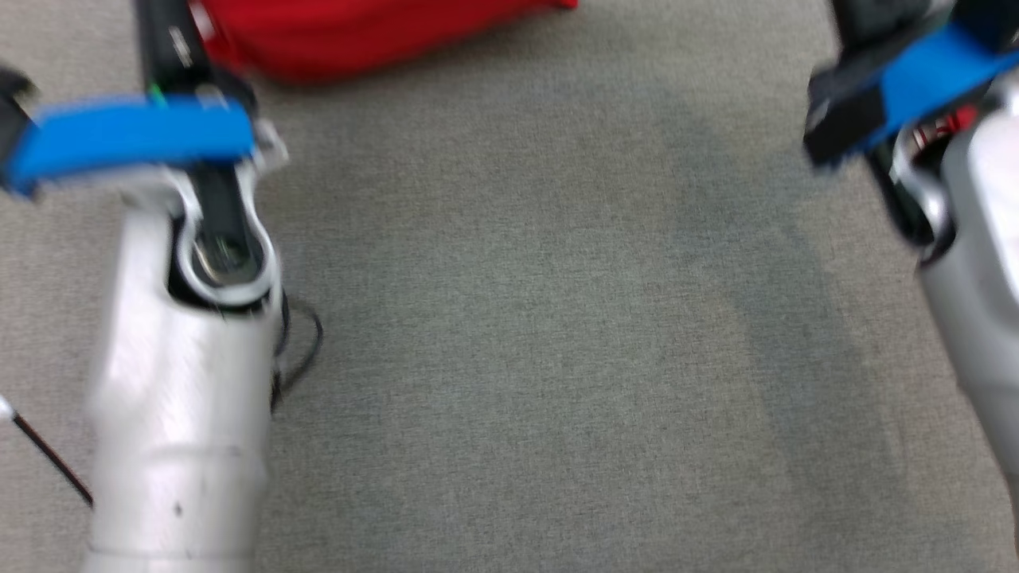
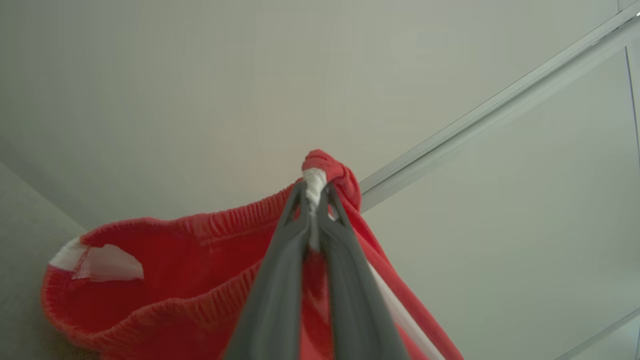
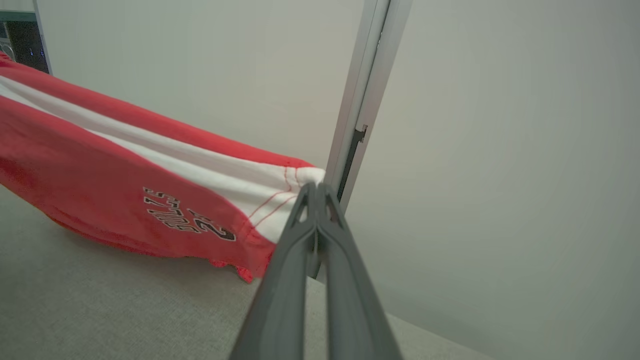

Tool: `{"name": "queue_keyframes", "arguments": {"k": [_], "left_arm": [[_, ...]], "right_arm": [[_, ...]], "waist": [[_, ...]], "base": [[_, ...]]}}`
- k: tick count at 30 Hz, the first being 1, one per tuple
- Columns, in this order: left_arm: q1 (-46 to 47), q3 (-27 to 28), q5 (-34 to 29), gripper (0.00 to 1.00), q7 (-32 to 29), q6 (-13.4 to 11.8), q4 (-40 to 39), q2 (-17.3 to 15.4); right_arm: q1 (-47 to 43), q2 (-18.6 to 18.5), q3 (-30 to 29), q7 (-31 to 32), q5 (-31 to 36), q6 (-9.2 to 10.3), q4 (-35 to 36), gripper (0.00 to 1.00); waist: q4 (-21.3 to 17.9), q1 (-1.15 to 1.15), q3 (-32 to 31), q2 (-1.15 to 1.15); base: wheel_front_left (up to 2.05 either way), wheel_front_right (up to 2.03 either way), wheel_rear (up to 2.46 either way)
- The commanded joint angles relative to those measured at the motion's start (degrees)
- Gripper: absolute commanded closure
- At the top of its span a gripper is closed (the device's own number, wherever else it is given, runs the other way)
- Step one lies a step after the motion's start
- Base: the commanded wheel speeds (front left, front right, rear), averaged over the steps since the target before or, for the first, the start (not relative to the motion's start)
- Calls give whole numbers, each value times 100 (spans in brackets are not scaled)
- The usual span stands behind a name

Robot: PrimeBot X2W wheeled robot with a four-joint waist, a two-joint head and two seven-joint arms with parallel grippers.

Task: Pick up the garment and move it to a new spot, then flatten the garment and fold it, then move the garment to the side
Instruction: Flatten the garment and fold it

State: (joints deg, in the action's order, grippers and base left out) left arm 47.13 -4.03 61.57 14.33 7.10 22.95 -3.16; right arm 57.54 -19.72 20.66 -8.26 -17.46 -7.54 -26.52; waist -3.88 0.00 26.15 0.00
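Note:
The garment (image 1: 358,32) is a pair of red shorts with a white side stripe and black lettering, seen at the top edge of the blurred head view. My left gripper (image 2: 315,192) is shut on a bunched bit of the ribbed waistband, and the garment (image 2: 175,265) hangs below it. My right gripper (image 3: 315,189) is shut on the white-striped hem corner. From there the garment (image 3: 100,185) stretches away to the left, its lower edge close to the grey surface (image 3: 100,300). Both pale forearms (image 1: 183,398) (image 1: 979,263) reach up the sides of the head view.
A grey fabric-covered surface (image 1: 557,318) lies between the arms. Behind the garment is a pale wall with a metal frame rail (image 2: 500,100) (image 3: 365,75). Dark equipment (image 3: 22,40) stands at the far left. A thin black rod (image 1: 48,454) lies by the left forearm.

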Motion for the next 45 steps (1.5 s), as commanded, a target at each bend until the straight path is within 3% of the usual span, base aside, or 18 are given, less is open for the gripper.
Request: {"name": "queue_keyframes", "arguments": {"k": [1,8,17,22,29,34,38,45], "left_arm": [[-204,-3,-18,100,54,30,39,-28],[-1855,-846,-435,100,77,46,295,-95],[-3333,-1493,-724,100,-609,-181,-151,-499],[-4134,-1795,-765,100,-1370,-448,-1023,-978],[-5381,-1973,-443,100,-2495,-1041,-2977,-1626],[-5997,-1994,-176,100,-2940,-1420,-4140,-1841],[-5970,-1880,-178,100,-2809,-1557,-4476,-1760],[-5295,-1763,-54,100,-2658,-1303,-4007,-1463]], "right_arm": [[-229,-79,29,36,-104,9,44,100],[-1927,-569,409,1098,-1090,7,619,100],[-4227,-1012,-352,2772,-1697,6,2238,100],[-5582,-919,-1293,3827,-1819,9,3351,100],[-7100,-402,-2455,5151,-1823,7,5027,100],[-7482,-85,-2960,5408,-1717,6,5830,100],[-7266,-206,-3083,5181,-1629,6,5996,100],[-5862,-866,-2356,4300,-1536,5,5281,100]], "waist": [[4,0,-46,0],[130,0,-612,0],[343,0,-1350,0],[405,0,-1544,0],[384,0,-1499,0],[372,0,-1394,0],[422,0,-1345,0],[603,0,-1215,0]], "base": [[0,0,0],[0,0,0],[0,0,0],[0,0,0],[0,0,0],[0,0,0],[0,0,0],[0,0,0]]}}
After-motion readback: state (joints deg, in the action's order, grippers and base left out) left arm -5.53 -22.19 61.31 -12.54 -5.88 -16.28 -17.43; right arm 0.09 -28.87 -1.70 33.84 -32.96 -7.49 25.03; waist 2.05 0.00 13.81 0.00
